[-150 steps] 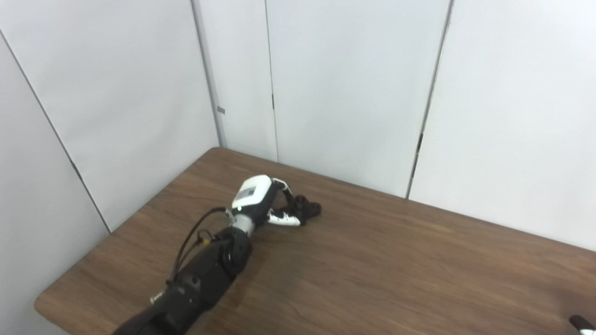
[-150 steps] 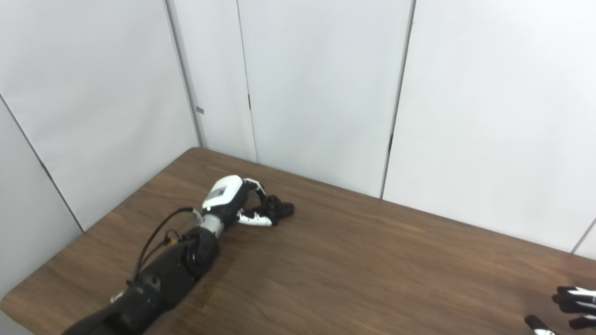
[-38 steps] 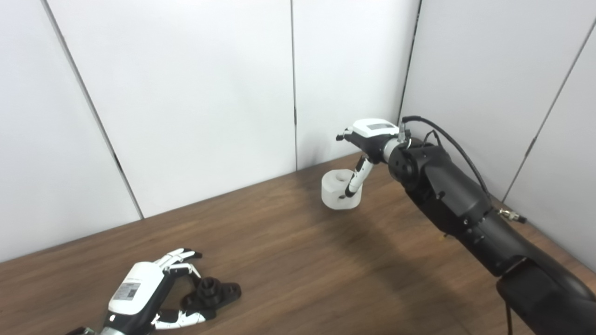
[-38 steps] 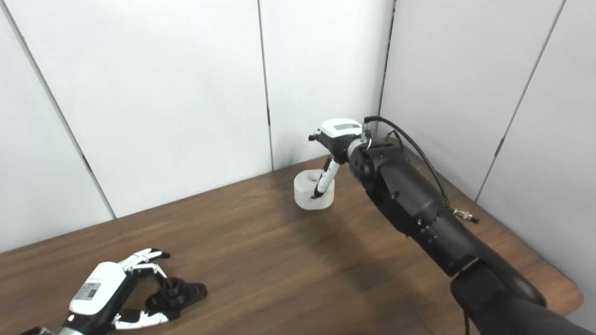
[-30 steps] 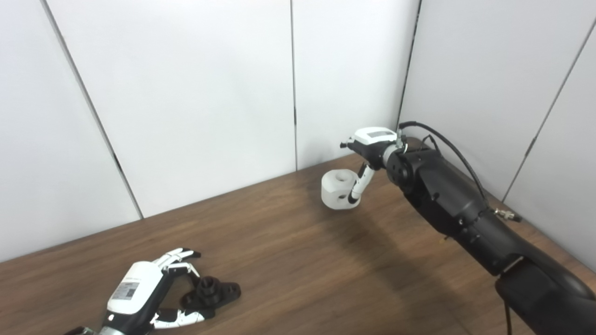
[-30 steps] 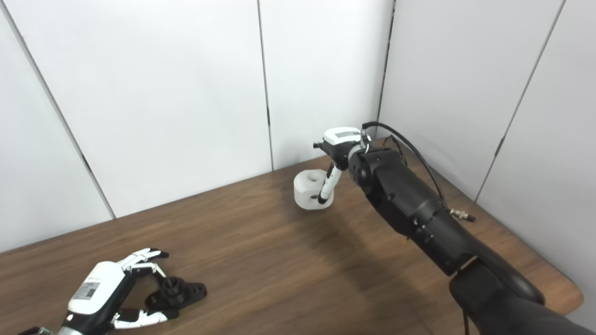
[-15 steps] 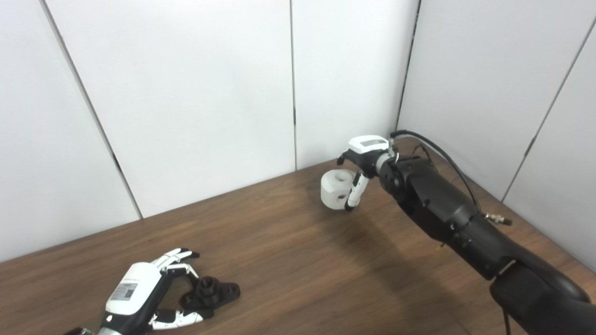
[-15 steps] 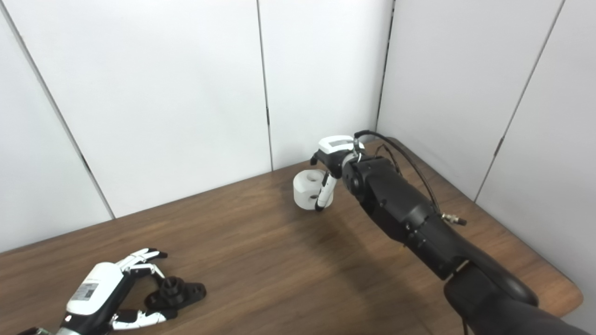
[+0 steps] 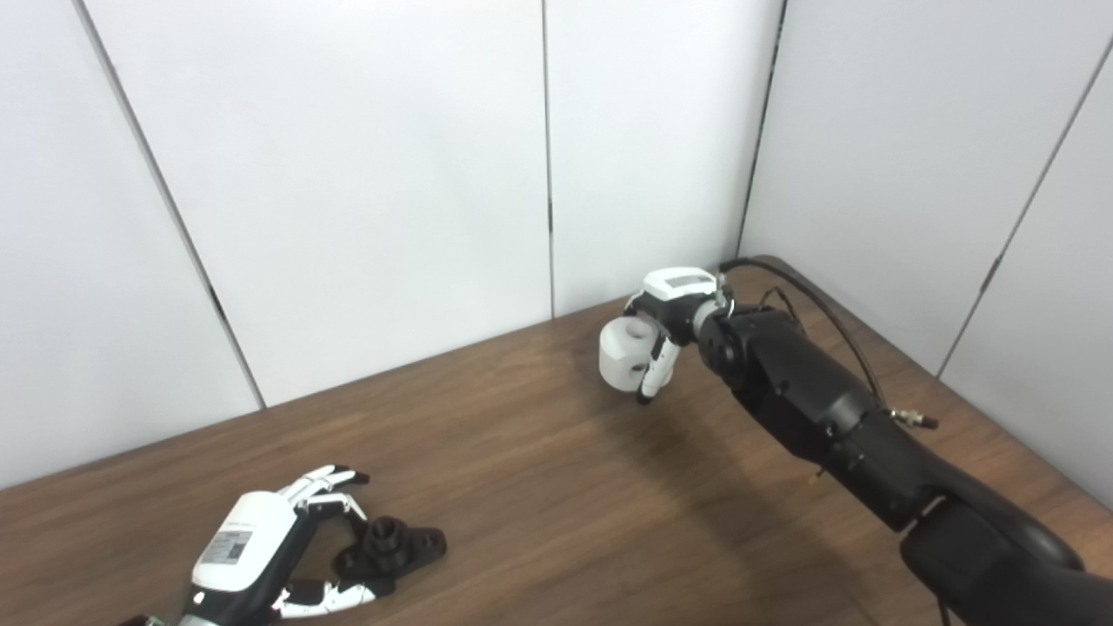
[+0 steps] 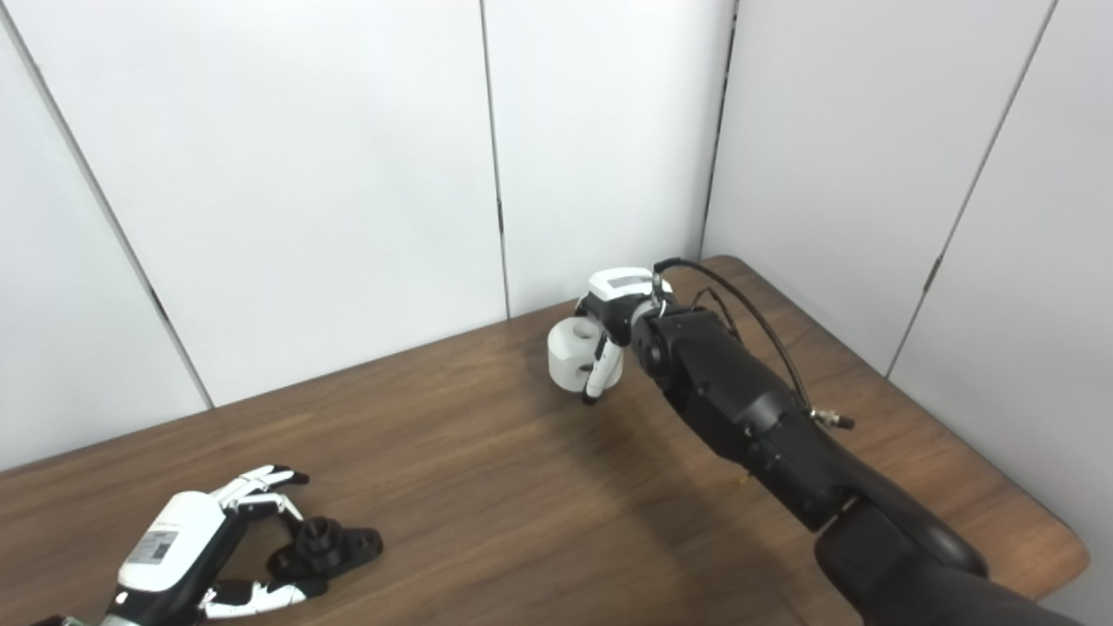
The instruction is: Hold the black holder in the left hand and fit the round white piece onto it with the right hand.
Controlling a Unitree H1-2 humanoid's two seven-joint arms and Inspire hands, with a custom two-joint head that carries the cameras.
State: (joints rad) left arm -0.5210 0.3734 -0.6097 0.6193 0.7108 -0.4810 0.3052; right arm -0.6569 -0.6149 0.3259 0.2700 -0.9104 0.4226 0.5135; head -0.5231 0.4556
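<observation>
The worktop (image 9: 556,487) is being reached across by the right arm, whose right hand (image 9: 674,304) is being kept curled, fingers (image 9: 652,369) gripping the round white piece (image 9: 626,352). Near the front-left corner, the black holder (image 9: 391,548) is being loosely cupped by the left hand (image 9: 261,548), fingers spread wide.

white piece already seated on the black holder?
No: the round white piece is in the right hand near the far wall, while the black holder lies on the table at the left hand.
</observation>
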